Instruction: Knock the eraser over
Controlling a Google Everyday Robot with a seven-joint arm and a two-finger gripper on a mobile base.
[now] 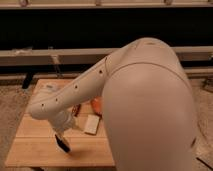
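my big white shoulder fills the frame from 3 to 6 o'clock. my forearm reaches toward 8 o'clock, bends at the wrist, and my dark gripper (62,144) points down around 7 o'clock, low.

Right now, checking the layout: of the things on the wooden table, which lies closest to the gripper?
The pale beige pad, flat just right of the gripper. The orange dish sits farther back, partly behind the arm.
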